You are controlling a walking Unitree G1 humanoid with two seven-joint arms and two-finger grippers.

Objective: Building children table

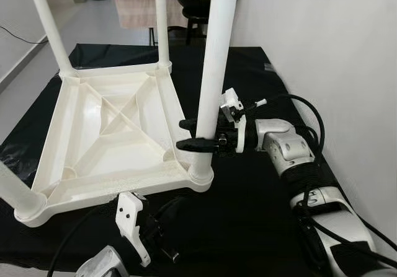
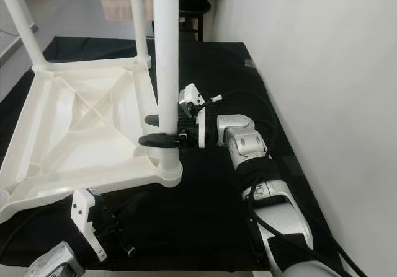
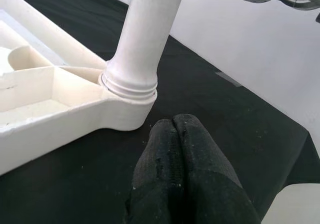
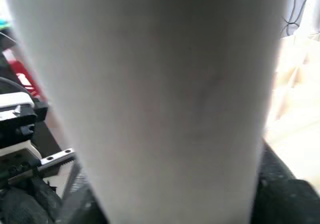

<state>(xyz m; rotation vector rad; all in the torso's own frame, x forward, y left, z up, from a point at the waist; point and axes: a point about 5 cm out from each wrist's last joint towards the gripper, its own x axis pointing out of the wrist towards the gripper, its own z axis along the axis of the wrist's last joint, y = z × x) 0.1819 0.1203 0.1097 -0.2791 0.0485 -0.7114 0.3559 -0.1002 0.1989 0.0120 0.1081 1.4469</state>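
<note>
Right now the near-right leg (image 1: 214,72) stands upright in the corner socket (image 1: 201,176) of the upturned white children's table (image 1: 118,134), which lies on a black cloth (image 1: 248,221). I see two more legs at the far corners and one at the near left. My right gripper (image 1: 193,134) has its fingers clamped around that near-right leg, low down, just above the socket. My left gripper (image 3: 182,174) sits near me, below the table's near edge, fingers pressed together and holding nothing, just short of the socket. The thread rings at the leg's base look still exposed, so I judge it not fully seated. If I twist off-axis, the threads could bind, or the light table could skid on the cloth.
</note>
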